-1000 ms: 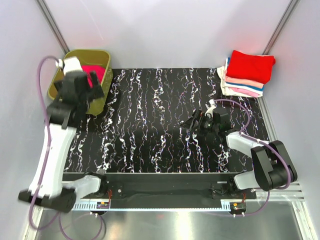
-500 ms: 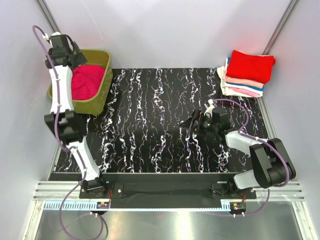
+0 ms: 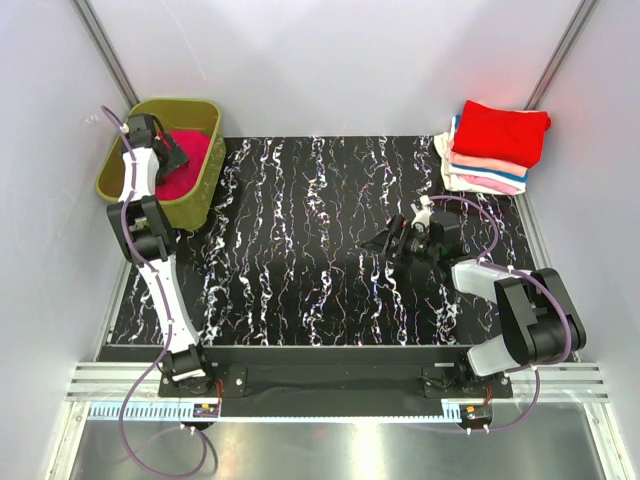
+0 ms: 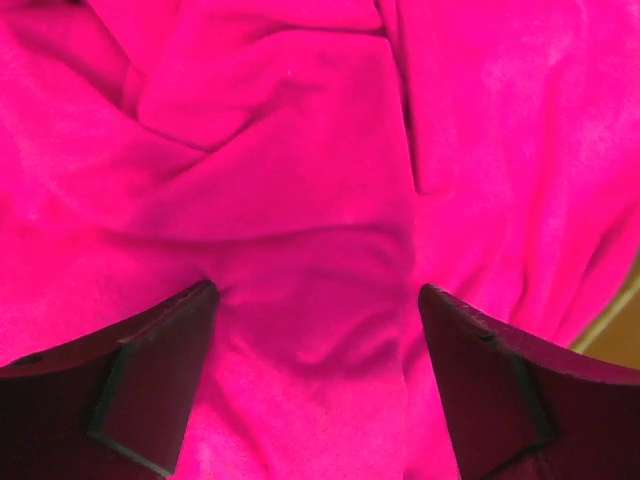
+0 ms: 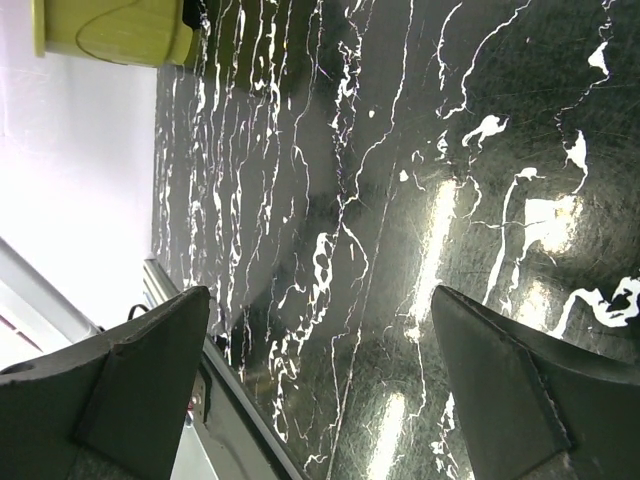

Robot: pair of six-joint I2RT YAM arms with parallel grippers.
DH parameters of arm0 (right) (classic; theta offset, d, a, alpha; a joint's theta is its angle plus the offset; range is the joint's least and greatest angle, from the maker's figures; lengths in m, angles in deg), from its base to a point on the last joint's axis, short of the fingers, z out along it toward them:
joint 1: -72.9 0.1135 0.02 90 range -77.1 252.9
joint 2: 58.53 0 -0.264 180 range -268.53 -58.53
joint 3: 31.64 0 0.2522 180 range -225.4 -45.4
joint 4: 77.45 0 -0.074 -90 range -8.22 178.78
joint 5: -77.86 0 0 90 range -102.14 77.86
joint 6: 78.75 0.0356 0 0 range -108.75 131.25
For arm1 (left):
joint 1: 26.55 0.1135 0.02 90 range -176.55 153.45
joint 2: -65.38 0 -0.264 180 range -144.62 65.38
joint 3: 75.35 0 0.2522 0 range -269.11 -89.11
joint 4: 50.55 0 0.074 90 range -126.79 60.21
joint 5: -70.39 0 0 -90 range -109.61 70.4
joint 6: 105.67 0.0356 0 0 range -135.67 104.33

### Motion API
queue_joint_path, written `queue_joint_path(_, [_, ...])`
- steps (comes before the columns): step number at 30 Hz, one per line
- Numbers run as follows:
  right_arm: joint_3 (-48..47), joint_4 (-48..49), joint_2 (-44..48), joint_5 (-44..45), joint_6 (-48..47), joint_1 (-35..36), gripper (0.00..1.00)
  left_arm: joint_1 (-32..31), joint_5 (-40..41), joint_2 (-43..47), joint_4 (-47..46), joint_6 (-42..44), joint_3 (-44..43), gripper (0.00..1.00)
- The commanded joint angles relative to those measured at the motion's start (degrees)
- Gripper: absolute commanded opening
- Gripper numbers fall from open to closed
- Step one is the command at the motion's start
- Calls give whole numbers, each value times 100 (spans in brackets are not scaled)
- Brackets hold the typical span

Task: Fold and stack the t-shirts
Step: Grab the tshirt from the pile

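Note:
A crumpled magenta-pink t-shirt (image 3: pixel 192 158) (image 4: pixel 300 190) lies in the olive-green tub (image 3: pixel 196 106). My left gripper (image 3: pixel 165 150) (image 4: pixel 315 300) is down inside the tub, open, its fingers (image 4: pixel 150 370) pressed into the cloth with a raised fold between them. Folded t-shirts (image 3: pixel 490 160) are stacked at the far right corner, a red one (image 3: pixel 503 130) on top, pale pink and white ones below. My right gripper (image 3: pixel 388 241) (image 5: pixel 320 300) hangs open and empty just over the black marbled table (image 3: pixel 300 260), right of centre.
The tub (image 5: pixel 110 30) stands at the table's far left corner, partly off the black mat. White walls enclose the table on three sides. A metal rail (image 3: pixel 340 385) with both arm bases runs along the near edge.
My left arm has swung over the tub and dropped into it, onto the magenta t-shirt, its jaws narrowing slightly. The right gripper has hardly moved.

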Motion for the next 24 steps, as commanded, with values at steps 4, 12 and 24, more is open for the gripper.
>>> queue_joint_path(4, [-4, 427, -85, -255, 99, -55, 100, -5, -350, -93, -585, -288, -276, 46])
queue_joint_path(12, [-22, 471, -147, -299, 108, -73, 100, -40, -157, 775, -831, -358, -275, 0])
queue_joint_path(24, [-40, 471, -173, -325, 108, -73, 100, -541, -254, 2920, -1552, -253, -487, 0])
